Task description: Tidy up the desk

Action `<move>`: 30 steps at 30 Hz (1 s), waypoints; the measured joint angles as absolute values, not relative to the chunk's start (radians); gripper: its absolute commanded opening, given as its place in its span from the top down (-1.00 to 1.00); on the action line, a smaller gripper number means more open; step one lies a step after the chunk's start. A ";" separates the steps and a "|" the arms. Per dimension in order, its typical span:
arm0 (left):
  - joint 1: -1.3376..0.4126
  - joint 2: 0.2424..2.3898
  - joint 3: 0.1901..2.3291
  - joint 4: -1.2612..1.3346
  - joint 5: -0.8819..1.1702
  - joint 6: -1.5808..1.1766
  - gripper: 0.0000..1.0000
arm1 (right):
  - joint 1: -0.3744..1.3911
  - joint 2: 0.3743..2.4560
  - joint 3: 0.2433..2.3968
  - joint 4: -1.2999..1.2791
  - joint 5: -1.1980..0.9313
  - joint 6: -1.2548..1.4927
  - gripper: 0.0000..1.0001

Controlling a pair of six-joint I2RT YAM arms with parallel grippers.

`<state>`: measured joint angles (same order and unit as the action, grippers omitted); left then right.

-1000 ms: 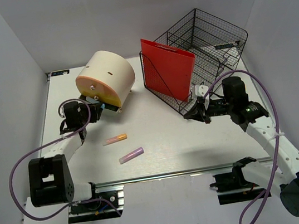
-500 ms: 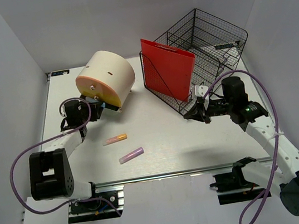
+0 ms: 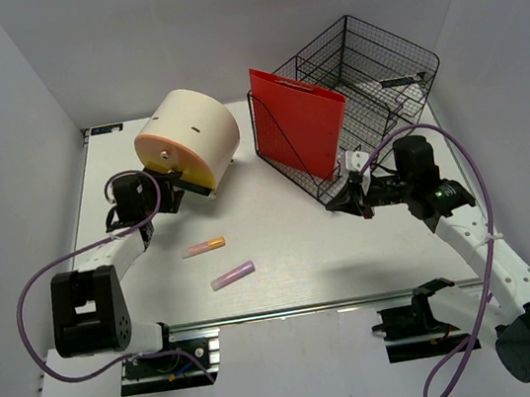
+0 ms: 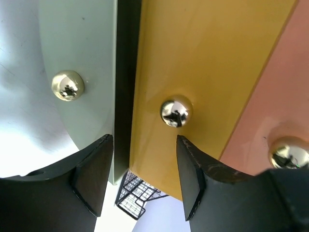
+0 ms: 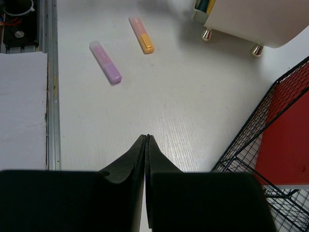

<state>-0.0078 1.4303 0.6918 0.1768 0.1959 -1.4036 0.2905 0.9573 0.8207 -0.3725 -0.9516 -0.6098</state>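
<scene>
The white bench point(image 3: 292, 244) fills the floor of the grey-walled booth, with its metal rail point(image 3: 311, 305) running along the near edge just ahead of the arm bases. At the back left sits a cream drum-shaped organizer point(image 3: 193, 129), its coloured front face turned toward the left arm. The left gripper point(image 4: 144, 141) is right up against that face with its jaws spread. In the wrist view its two dark fingers point(image 4: 94, 174) frame a dark slot between a pale green panel point(image 4: 77, 48) and a yellow panel point(image 4: 203, 58), each carrying a shiny round knob point(image 4: 175, 112) (whether either finger touches the face cannot be told). A pink panel point(image 4: 270, 96) lies beside the yellow one. At the back right a black wire rack point(image 3: 370, 63) holds a red folder point(image 3: 300, 133) upright in its front slot. The right gripper point(image 5: 146, 139) is clenched on nothing, its fingers pressed flat together, above bare bench just beside the rack's near corner. Between the arms, apart from each other, lie an orange highlighter point(image 3: 204, 248) and, nearer the rail, a purple highlighter point(image 3: 234, 275).
</scene>
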 measured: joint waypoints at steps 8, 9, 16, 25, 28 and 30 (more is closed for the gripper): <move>-0.008 1.285 0.692 0.093 0.224 -1.346 0.00 | 0.290 0.962 0.821 -0.397 -0.963 -0.633 0.42; -0.008 1.247 0.692 0.069 0.226 -1.327 0.09 | 0.290 0.964 0.821 -0.413 -0.974 -0.649 0.32; -0.002 0.958 0.735 -0.216 0.221 -1.010 0.85 | 0.345 0.980 0.823 -0.499 -1.055 -0.775 -0.11; -0.002 0.789 0.860 -0.524 0.105 -0.585 -0.69 | 0.748 1.309 0.989 -0.515 -0.840 -0.844 -0.33; -0.002 0.710 0.860 -0.574 0.000 -0.492 -0.73 | 0.830 1.447 1.061 -0.532 -0.787 -0.875 -0.34; -0.005 0.666 0.857 -0.583 -0.057 -0.449 -0.75 | 0.872 1.544 1.143 -0.555 -0.760 -0.894 -0.36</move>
<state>-0.0051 0.6659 0.8570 -0.5831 -0.0574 -0.4488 0.8722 1.5436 1.1435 -0.5549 -0.7601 -0.8936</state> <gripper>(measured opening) 0.865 0.670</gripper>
